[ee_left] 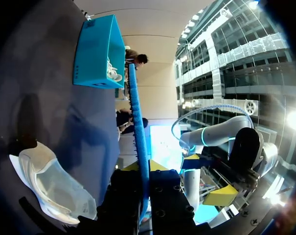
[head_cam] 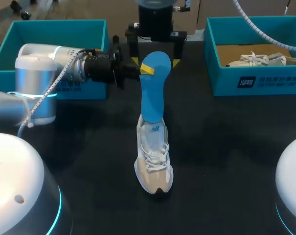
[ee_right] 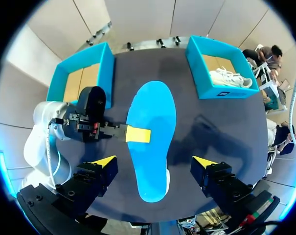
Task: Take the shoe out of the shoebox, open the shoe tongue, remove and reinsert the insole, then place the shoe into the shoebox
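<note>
Trouble from here would most likely come from the grip on the insole [head_cam: 152, 90]. The left gripper [head_cam: 144, 69] is clamped on one side edge only, so the long blue sheet is held out nearly flat with most of its length unsupported. Its near end is in the air, well above the shoe [head_cam: 154, 164]. The shoe stands on the table [head_cam: 226, 147] between the two boxes, toe toward the camera, with nothing holding it. The right gripper [ee_right: 154, 162] hangs above with its fingers spread wide, grasping nothing. If the insole is pushed down, I judge it could bend or fold at the collar instead of sliding in, since it looks thin and flexible. It could also pivot in the pinch and go in skewed. A slip from that narrow hold would drop the insole across the shoe or onto the table. The left box [head_cam: 59, 22] waits well apart from the shoe.
</note>
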Controlling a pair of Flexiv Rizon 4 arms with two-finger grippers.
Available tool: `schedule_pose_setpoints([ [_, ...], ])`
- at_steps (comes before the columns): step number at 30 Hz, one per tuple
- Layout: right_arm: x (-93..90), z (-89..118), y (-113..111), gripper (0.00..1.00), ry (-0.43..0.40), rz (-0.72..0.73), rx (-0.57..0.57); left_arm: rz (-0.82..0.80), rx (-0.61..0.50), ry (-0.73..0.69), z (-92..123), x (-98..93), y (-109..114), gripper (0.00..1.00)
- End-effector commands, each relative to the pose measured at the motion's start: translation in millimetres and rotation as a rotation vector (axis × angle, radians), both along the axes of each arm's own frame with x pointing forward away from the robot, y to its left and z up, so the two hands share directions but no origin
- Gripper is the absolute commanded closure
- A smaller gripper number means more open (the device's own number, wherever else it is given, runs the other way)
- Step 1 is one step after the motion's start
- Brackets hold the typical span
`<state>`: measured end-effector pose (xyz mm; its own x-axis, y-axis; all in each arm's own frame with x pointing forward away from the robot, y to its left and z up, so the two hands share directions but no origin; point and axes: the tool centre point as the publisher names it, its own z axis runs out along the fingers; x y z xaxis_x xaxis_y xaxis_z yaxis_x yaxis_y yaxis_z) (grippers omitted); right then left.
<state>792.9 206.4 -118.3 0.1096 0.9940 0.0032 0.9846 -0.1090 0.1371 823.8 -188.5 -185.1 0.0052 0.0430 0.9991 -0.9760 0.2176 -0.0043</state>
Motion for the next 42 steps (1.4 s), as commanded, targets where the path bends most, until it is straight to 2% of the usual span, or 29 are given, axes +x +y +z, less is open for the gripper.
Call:
schedule_pose_setpoints([
  [1, -0.4, -1, -3, 0.00, 0.005, -0.006, 0.014, 0.001, 0.003, 0.000, 0, -0.4, 0, 1.00],
  [10, -2.0, -2, -13, 0.00, 0.002, -0.002, 0.123, 0.001, 0.003, 0.000, 0, -0.4, 0, 1.00],
  [18, -2.3, -2, -23, 0.00, 0.007, 0.027, 0.138, 0.001, 0.003, 0.000, 0, -0.4, 0, 1.00],
  [42, -9.6, -4, -65, 0.00, 0.001, 0.071, 0.476, 0.001, 0.003, 0.000, 0, -0.4, 0, 1.00],
])
